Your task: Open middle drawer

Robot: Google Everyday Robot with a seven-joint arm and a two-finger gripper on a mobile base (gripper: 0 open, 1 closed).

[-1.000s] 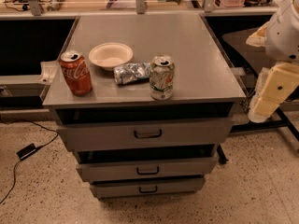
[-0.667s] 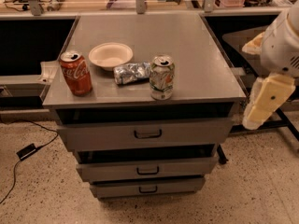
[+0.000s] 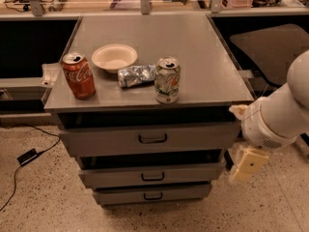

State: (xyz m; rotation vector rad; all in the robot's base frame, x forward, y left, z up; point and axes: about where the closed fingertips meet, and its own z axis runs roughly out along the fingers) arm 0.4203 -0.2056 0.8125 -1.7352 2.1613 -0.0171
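The middle drawer (image 3: 193, 173) is the grey panel second from the top in the grey cabinet, with a small dark loop handle (image 3: 152, 176) at its centre. It looks pushed in, with a dark gap above it. A taller-fronted drawer (image 3: 96, 141) is above it and a narrower one (image 3: 116, 195) below. My gripper (image 3: 247, 164) hangs as a cream piece at the end of the white arm (image 3: 280, 117), just off the cabinet's right side at the middle drawer's height, apart from the handle.
On the cabinet top (image 3: 203, 57) stand a red cola can (image 3: 78, 75), a white bowl (image 3: 114, 57), a crumpled foil wrapper (image 3: 135, 75) and a pale green can (image 3: 167, 80). Dark benches flank the cabinet. A black cable and plug (image 3: 26, 156) lie on the floor at left.
My arm has come down, bringing the gripper from beside the cabinet top to the level of the middle drawer. The drawers and the things on top have not moved.
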